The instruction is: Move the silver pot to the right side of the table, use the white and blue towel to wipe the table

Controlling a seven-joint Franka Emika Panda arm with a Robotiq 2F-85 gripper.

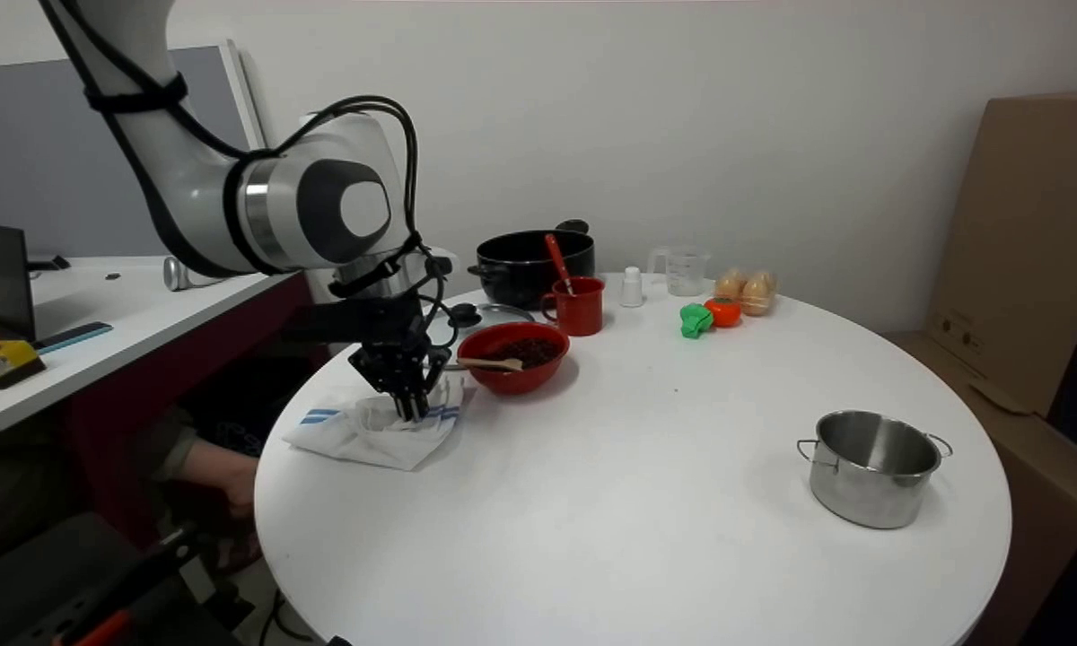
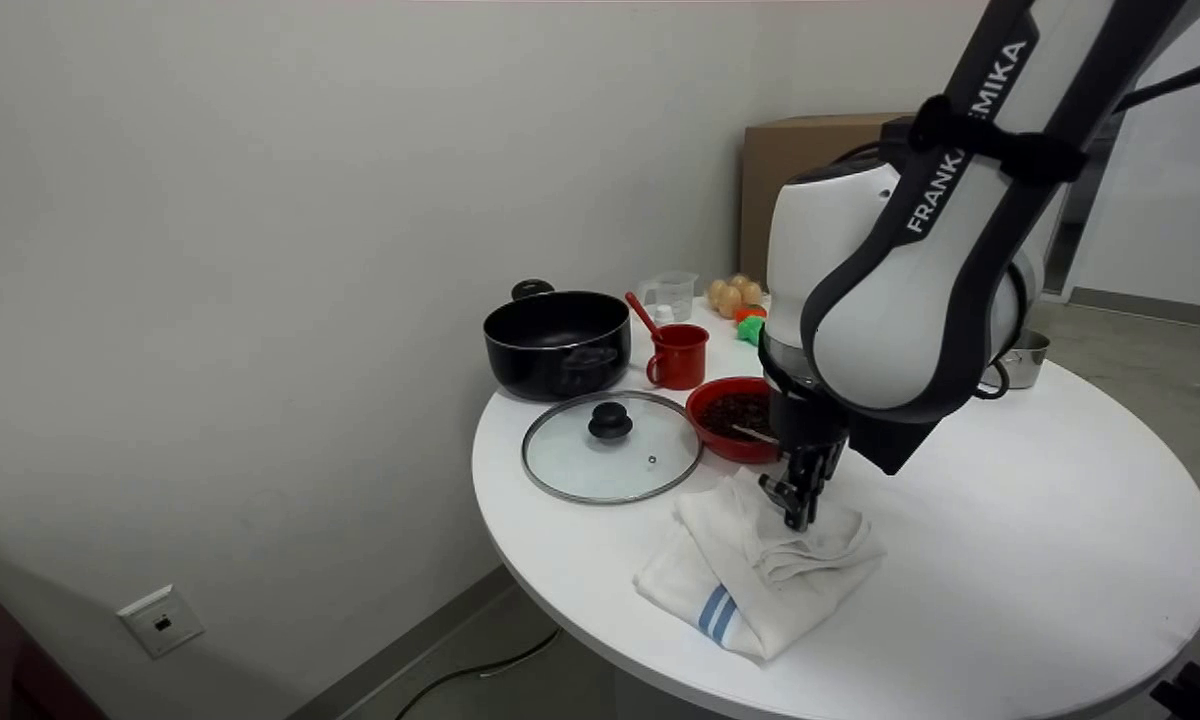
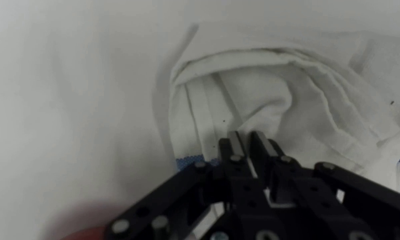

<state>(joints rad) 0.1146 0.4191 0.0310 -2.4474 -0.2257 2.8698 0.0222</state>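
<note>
– Where's the pot [image 1: 869,492]?
– Near the edge of the desk [image 1: 628,520], partly hidden by the arm [image 2: 880,340] in an exterior view
– And the jaws?
– Almost together, just over the towel [image 3: 266,83], the fold mostly hidden

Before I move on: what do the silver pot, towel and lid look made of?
Silver pot: metal, likely stainless steel; shiny, reflective wall. Towel: woven cloth, perhaps cotton; matte, softly creased, stripe weave visible. Lid: clear, probably glass; smooth, white table showing through.
</note>
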